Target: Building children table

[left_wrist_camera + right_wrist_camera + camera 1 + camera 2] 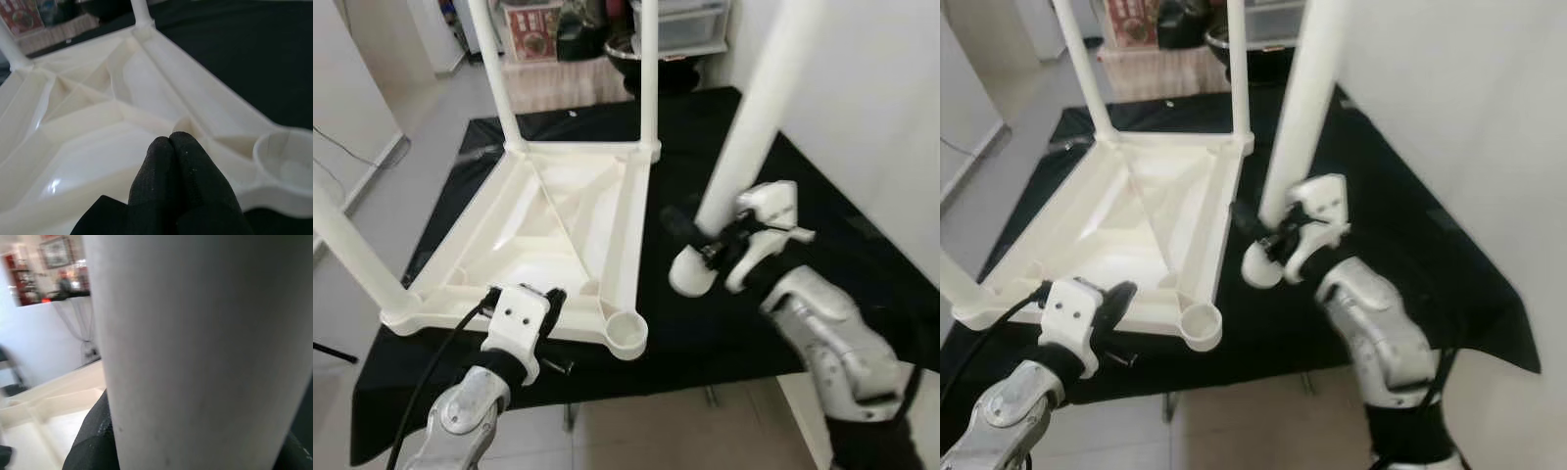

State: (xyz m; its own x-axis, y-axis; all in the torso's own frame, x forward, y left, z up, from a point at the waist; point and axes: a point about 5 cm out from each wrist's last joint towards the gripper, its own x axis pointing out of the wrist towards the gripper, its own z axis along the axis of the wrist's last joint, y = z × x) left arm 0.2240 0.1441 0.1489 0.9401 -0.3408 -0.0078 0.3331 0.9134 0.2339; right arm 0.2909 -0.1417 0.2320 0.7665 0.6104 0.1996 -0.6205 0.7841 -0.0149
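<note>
Black cloth (822, 245) covers the work surface before you, and on it lies one white children's tabletop (548, 245), upside down. You can count three legs (648, 69) already standing in its corner sockets, while the fourth socket (628, 333), at the near corner, is empty. Your right gripper (700, 245) clenches the fourth leg (759, 113) near its lower end, holding it nearly upright just beside the tabletop's right edge. Your left gripper (171, 161) has its two fingers pressed together, grasping nothing, moving above the tabletop's near rim, left of the empty socket.
</note>
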